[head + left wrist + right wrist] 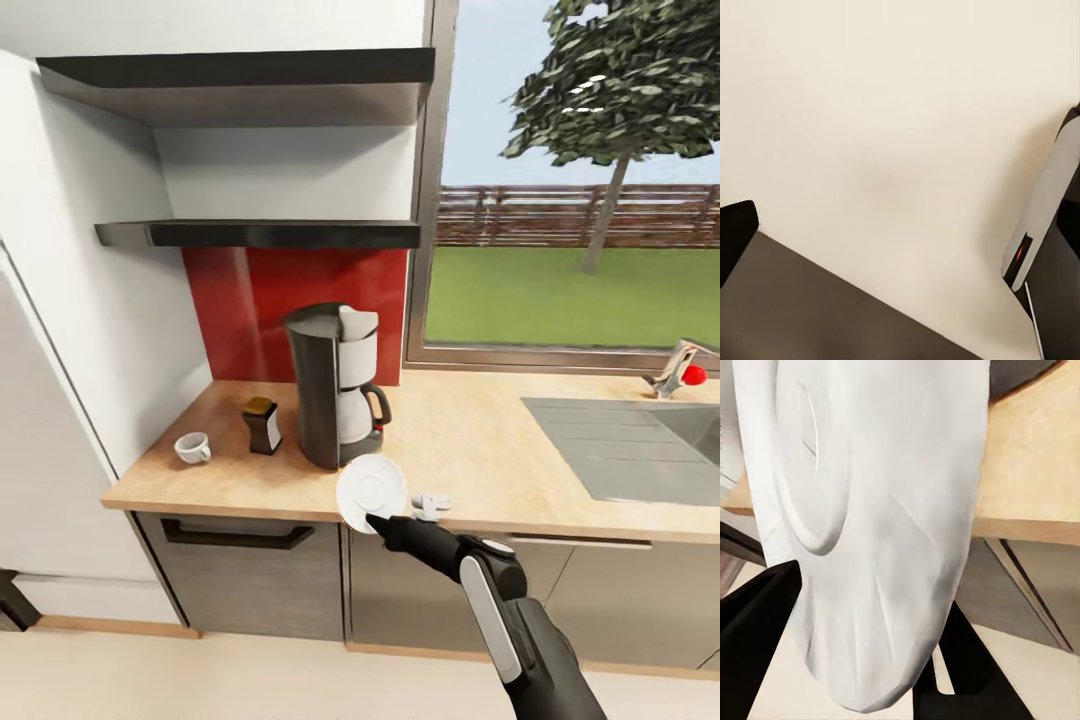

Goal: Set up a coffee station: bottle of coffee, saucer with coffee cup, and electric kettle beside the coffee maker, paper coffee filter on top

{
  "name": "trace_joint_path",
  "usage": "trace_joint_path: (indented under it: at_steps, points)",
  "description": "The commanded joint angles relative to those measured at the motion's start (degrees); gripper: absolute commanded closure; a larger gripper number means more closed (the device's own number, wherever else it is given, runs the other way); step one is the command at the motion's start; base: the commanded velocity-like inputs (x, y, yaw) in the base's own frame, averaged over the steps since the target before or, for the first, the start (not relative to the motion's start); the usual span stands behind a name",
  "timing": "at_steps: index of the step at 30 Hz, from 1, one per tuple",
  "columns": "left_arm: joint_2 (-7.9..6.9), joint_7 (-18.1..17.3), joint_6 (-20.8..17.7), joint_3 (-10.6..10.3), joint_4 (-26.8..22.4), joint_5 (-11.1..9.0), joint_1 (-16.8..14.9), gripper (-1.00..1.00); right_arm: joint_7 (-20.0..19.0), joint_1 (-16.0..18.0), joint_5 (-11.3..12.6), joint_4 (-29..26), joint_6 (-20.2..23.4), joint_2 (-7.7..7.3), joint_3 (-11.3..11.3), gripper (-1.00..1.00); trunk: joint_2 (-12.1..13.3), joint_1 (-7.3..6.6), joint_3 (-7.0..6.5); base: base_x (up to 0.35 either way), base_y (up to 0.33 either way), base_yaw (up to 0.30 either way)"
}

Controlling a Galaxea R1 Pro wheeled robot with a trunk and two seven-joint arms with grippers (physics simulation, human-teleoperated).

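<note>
A: What does the room look like from the head camera?

B: The kitchen countertop [480, 440] is a long light-wood worktop over grey cabinet fronts, with a red backsplash [300, 300] behind its left part and a steel sink [640, 445] set in at the right. Two black boards hang on the wall; the lower one is the kitchen shelf [260, 233]. A window [580, 180] looks out on grass, a fence and a tree.

A: And on the worktop?

B: The coffee maker [335, 385] stands near the backsplash. Just to its left sits the bottle of coffee [262, 425], and farther left the coffee cup [192, 447], apart from both.

A: Where's the saucer?

B: The saucer [372, 493] is tilted almost on edge at the counter's front edge, before the coffee maker, pinched by the right gripper [385, 522]. In the right wrist view its black fingers [757, 630] clamp either side of the plate [870, 525].

A: The left claw?

B: The left wrist view has pale floor [892, 135] and dark shapes, probably robot parts; I can't tell its state.
</note>
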State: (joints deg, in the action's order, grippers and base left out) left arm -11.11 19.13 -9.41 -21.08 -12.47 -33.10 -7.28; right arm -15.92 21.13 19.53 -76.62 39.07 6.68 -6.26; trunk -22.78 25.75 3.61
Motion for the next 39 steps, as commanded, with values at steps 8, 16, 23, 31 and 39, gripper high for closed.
trace_joint_path:
  at_steps: [8, 16, 23, 31, 39]
  points:
    - [-0.05, 0.47, -0.51, -0.45, -0.18, -0.30, -0.02, -1.00, -0.37, 0.05, 0.20, 0.33, 0.38, -0.17, 0.03, 1.00, -0.14, 0.04, 0.14, -0.007, 0.334, 0.000]
    - [-0.05, 0.47, -0.42, -0.45, -0.18, -0.28, -0.02, -1.00, -0.39, 0.05, 0.24, 0.38, 0.40, -0.18, 0.03, 1.00, -0.14, 0.04, 0.14, 0.013, 0.335, 0.000]
    - [-0.05, 0.47, -0.35, -0.45, -0.18, -0.27, -0.02, -1.00, -0.27, 0.05, 4.92, 2.43, 0.46, -0.18, 0.17, 1.00, -0.14, 0.04, 0.14, 0.168, 0.303, 0.000]
    - [-0.02, 0.52, -0.34, -0.45, -0.18, -0.29, -0.02, -1.00, -0.16, 0.05, 12.58, 5.08, 6.17, -0.01, 7.17, 1.00, -0.14, 0.04, 0.14, 0.111, 0.124, 0.000]
    - [0.11, 0.60, -0.37, -0.47, -0.18, -0.29, -0.02, -1.00, -0.15, 0.05, 18.74, 5.41, 12.99, 0.40, 9.40, 1.00, -0.14, 0.04, 0.14, 0.002, 0.002, 0.000]
